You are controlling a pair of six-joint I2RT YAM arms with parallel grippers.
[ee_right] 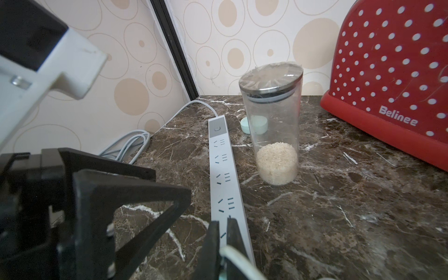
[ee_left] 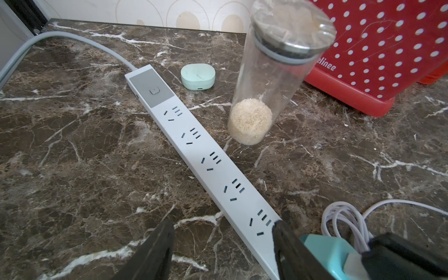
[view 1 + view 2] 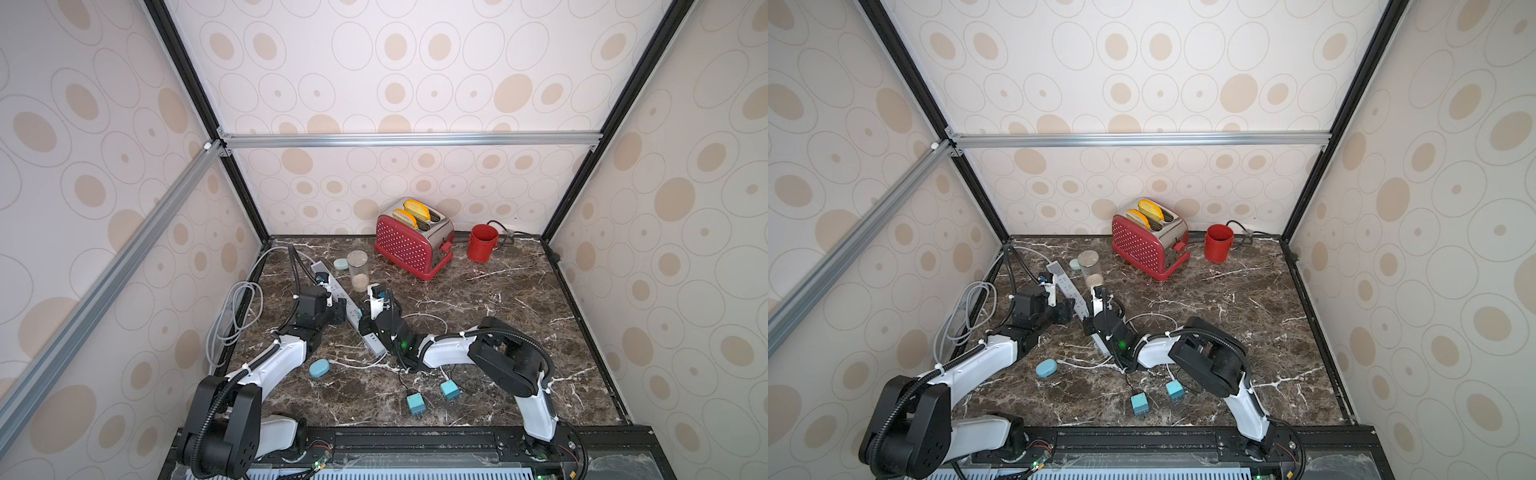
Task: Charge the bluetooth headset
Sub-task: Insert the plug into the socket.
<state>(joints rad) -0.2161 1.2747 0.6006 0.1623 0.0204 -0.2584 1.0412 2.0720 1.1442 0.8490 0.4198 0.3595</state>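
A blue headset case (image 3: 319, 368) (image 3: 1046, 368) lies near the front left, with a white cable (image 3: 357, 365) running from beside it. A mint case (image 3: 340, 264) (image 2: 197, 76) sits by the far end of the white power strip (image 3: 347, 305) (image 2: 213, 160) (image 1: 221, 174). My left gripper (image 3: 343, 311) (image 2: 223, 223) stands open astride the strip's near part. My right gripper (image 3: 365, 326) (image 1: 221, 221) is shut on a teal charger plug (image 2: 332, 254) with a white cable (image 2: 344, 218), just above the strip's near sockets.
A glass jar (image 3: 358, 270) with grains stands right beside the strip. A red dotted toaster (image 3: 411, 245) and a red cup (image 3: 482, 243) are at the back. Two teal chargers (image 3: 414, 405) (image 3: 449, 390) lie in front. Grey cord (image 3: 232, 316) coils off the left edge.
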